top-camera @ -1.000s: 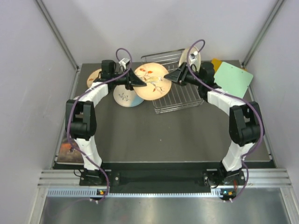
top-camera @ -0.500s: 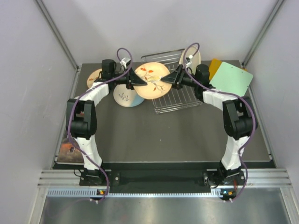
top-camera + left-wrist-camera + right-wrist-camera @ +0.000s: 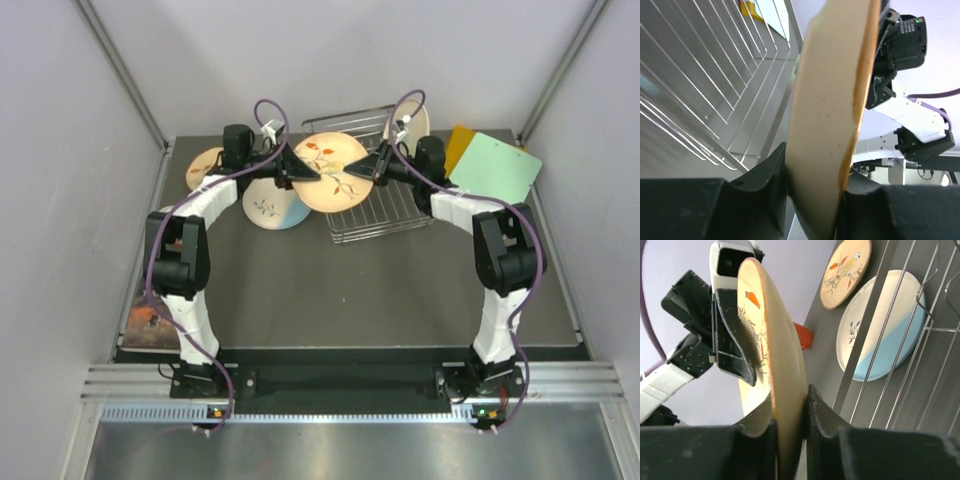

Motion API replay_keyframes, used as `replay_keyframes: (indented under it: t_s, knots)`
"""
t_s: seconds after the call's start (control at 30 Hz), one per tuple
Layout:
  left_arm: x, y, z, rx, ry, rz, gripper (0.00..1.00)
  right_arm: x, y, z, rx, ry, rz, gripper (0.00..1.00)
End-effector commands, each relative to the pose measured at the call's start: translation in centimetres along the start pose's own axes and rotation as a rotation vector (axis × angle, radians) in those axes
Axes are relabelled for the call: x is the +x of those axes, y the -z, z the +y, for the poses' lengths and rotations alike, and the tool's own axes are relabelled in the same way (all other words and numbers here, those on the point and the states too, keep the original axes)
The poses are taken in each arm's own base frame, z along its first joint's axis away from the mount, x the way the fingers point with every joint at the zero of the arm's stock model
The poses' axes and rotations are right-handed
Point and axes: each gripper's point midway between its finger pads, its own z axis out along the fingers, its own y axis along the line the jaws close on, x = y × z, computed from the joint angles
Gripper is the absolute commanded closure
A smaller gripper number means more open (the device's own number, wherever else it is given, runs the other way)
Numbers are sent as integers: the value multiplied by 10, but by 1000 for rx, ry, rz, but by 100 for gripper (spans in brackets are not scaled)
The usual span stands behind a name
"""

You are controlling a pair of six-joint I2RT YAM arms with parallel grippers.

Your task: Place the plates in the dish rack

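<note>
1. Plates nearest me first: the white-and-light-blue plate (image 3: 270, 208) lies flat on the counter (image 3: 350, 290), just left of the dish rack (image 3: 385, 218), waiting its turn.
2. Just beyond it, the tan sprigged plate (image 3: 330, 172) is held up off the counter, overlapping the rack's left side in the overhead view. Its decorated face is tilted toward that camera, and I judge the tilt is meant to let it slide down between the tines.
3. My left end effector (image 3: 312, 175) pinches the plate's left rim, and the right end effector (image 3: 352, 170) pinches the opposite rim. Each wrist view shows the rim wedged between its fingers. Two grips at once reads to me as a handover, since the rack sits on the right arm's side.
4. Farther left, the second tan plate (image 3: 203, 165) lies flat, with a red cup (image 3: 802, 335) nearby.
5. At the back, the cream plate (image 3: 413, 120) appears to stand on edge in the rack's far end, seemingly already loaded.
6. I can read no brand, label or writing anywhere.
</note>
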Motion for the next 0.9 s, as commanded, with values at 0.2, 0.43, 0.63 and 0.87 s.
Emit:
replay_keyframes:
  t_s: [0.2, 0.43, 0.63, 0.87]
  knots:
    - [-18, 28, -25, -137, -354, -12, 1, -82, 38, 71, -69, 325, -122, 100]
    - [-39, 67, 3, -484, -532, -117, 1, -165, 78, 77, 212, 613, -187, 100]
    - [-35, 83, -18, -530, -609, -159, 1, -231, 101, 69, 616, 804, -280, 100]
    - [-30, 102, -17, -640, -630, -193, 1, -244, 97, 53, 903, 989, -289, 100]
